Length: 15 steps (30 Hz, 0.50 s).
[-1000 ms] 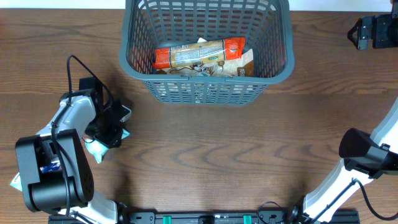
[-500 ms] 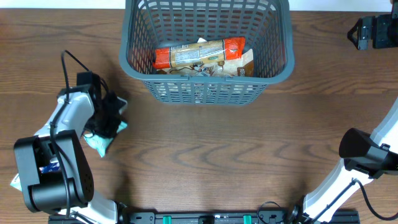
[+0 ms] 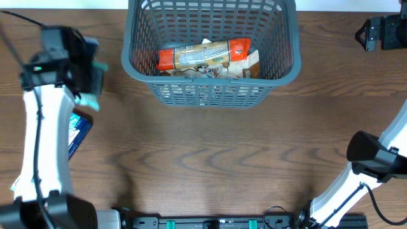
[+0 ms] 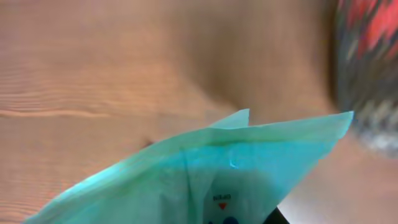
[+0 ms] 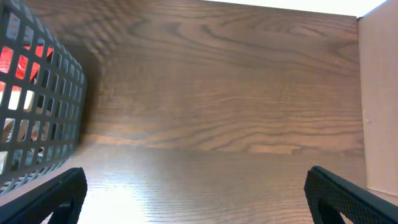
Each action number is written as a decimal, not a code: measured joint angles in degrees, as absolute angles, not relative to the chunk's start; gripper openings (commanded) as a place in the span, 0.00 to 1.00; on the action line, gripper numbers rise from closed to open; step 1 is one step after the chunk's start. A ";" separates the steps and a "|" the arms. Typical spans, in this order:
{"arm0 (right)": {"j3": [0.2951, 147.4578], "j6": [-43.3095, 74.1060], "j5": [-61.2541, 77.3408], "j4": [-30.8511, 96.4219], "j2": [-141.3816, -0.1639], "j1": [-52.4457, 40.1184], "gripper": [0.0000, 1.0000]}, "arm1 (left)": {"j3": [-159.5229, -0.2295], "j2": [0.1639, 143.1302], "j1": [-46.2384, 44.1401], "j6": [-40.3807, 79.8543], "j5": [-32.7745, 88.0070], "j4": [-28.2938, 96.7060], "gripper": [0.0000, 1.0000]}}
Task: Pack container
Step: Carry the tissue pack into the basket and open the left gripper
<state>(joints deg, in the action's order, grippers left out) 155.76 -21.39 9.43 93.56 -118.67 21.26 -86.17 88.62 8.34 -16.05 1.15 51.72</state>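
Observation:
The dark grey lattice container [image 3: 280, 70] stands at the top middle of the table and holds an orange snack pack [image 3: 203, 55] with other packs under it. My left gripper [image 3: 89, 79] is raised left of the container and is shut on a teal snack pack [image 3: 93, 100]. The teal pack fills the lower part of the left wrist view [image 4: 205, 174], with the container blurred at the right edge [image 4: 367, 68]. My right gripper [image 3: 375, 33] is at the far right top, open and empty. The right wrist view shows the container's side [image 5: 37, 106] at left.
A blue snack pack [image 3: 79, 132] lies on the table at the left, below my left arm. A white pack edge [image 3: 14, 186] shows at the far left bottom. A tan wall [image 5: 379, 106] stands at the right of the right wrist view.
My left gripper lifted the teal pack off the table and swung it up and toward the container. A blue pack is now uncovered below. The right arm has not moved.

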 measured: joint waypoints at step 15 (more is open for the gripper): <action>155.76 -21.41 9.43 93.58 -118.67 21.26 0.99 | -108.05 87.00 -11.11 -16.45 5.89 35.38 0.06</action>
